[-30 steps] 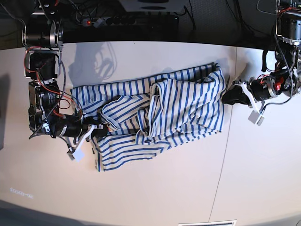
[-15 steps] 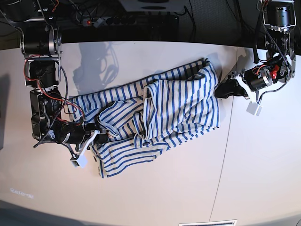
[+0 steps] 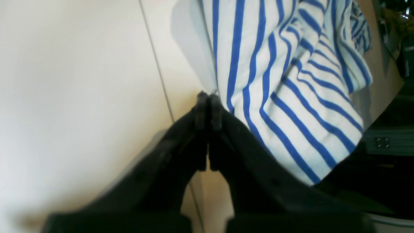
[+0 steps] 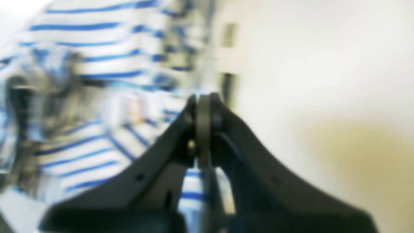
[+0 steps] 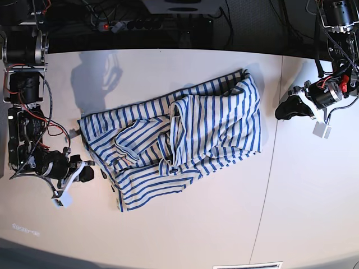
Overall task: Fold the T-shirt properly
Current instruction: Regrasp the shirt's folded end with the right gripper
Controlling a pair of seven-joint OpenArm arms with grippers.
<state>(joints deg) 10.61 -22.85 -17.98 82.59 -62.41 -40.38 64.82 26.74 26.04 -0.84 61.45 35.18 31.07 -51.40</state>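
Loosely bunched T-shirt (image 5: 179,140) lies crumpled mid-table; left end effector (image 5: 282,110), right end effector (image 5: 85,174) closed, empty, clear of cloth.

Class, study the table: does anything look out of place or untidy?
Yes. The T-shirt lies crumpled in the middle of the table, bunched in overlapping, uneven folds with crooked edges, not flat or squarely folded. Both grippers sit off it at either side.

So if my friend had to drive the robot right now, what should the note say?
Left gripper: shut, holding nothing, off the right edge of the T-shirt.
Right gripper: shut, holding nothing, beside the shirt's left edge.
The shirt lies bunched and crumpled in the middle of the table, with one flap thrown loosely over the middle.
Done: no neat fold yet.
Left: spread it flat, then fold it properly.
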